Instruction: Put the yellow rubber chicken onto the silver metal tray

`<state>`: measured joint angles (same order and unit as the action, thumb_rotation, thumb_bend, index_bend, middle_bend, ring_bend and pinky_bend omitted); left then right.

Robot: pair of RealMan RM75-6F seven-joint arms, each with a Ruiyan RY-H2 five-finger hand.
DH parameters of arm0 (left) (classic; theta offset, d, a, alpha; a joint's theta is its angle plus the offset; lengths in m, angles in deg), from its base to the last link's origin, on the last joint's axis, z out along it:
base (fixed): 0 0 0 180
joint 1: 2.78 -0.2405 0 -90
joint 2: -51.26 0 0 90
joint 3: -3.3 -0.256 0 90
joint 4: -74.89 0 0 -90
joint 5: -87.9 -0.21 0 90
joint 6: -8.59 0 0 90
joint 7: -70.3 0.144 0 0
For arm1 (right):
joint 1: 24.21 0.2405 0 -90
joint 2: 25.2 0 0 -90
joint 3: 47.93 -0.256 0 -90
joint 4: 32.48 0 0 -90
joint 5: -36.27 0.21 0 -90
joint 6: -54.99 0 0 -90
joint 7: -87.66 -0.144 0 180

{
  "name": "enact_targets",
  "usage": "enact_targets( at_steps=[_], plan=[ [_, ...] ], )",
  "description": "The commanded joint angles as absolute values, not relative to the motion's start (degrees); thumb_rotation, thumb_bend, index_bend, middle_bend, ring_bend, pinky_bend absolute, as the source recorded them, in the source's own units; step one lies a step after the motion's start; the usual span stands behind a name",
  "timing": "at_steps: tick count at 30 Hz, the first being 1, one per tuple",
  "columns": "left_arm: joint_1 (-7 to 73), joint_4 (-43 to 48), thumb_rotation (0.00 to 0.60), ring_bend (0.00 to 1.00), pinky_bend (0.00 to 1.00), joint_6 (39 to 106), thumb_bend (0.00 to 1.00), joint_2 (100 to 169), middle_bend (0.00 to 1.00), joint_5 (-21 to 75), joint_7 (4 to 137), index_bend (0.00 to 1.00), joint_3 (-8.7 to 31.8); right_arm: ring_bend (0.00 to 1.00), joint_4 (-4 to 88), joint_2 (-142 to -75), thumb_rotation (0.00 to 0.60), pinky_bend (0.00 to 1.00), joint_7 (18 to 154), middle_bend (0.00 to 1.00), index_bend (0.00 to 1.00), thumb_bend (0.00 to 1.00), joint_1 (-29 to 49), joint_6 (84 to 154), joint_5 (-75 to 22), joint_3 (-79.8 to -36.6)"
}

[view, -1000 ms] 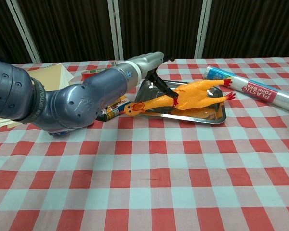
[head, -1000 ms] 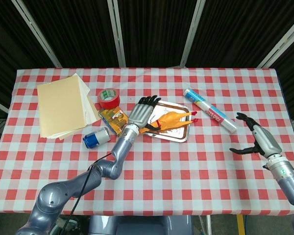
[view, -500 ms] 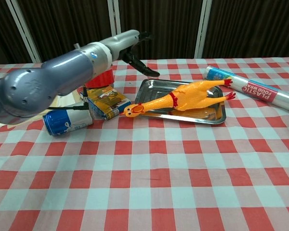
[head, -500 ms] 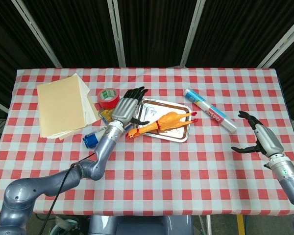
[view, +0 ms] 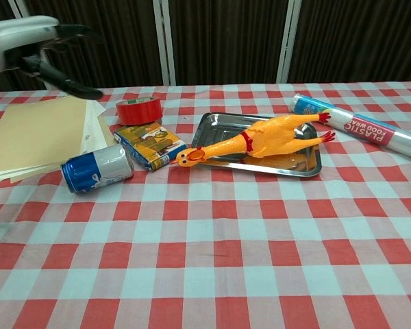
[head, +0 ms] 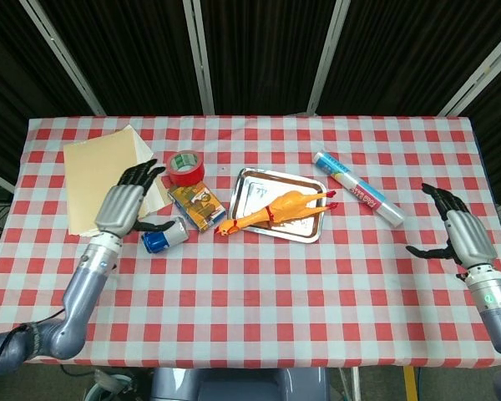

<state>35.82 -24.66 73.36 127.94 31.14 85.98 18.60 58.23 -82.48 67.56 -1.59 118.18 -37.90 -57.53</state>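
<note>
The yellow rubber chicken [head: 275,209] [view: 260,139] lies on the silver metal tray [head: 252,188] [view: 222,125], its head hanging over the tray's near left edge and its red feet at the far right rim. My left hand [head: 123,205] [view: 34,42] hovers open far to the left, above the paper stack and the blue can, holding nothing. My right hand [head: 459,234] is open at the table's right edge, well away from the tray; only the head view shows it.
A blue can [head: 163,237] [view: 96,168] lies on its side beside a small orange box [head: 196,206] [view: 149,144]. A red tape roll [head: 184,167] [view: 139,111] and a paper stack [head: 100,175] [view: 34,133] sit at the left. A plastic wrap roll [head: 357,188] [view: 359,127] lies to the right of the tray.
My left hand has pulled away from the tray, moving left to above the can and papers. The chicken stays on the tray. My right hand drifted slightly right.
</note>
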Motion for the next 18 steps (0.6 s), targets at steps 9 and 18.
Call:
enact_targets(
  at_steps=[9, 18],
  plan=[
    [20.6, -32.5, 0.6, 0.0, 0.05, 87.3, 0.11, 116.5, 0.04, 15.8, 80.6, 0.14, 6.9, 0.0, 55.1, -87.6, 0.59, 0.0, 82.9, 0.11, 0.0, 0.13, -7.1, 129.6, -39.9, -55.0],
    [12.6, -33.1, 0.6, 0.0, 0.05, 95.0, 0.11, 113.8, 0.05, 6.6, 76.7, 0.15, 1.4, 0.0, 56.1, -90.2, 0.59, 0.0, 88.8, 0.11, 0.0, 0.14, -12.3, 136.4, -42.3, -52.0]
  ],
)
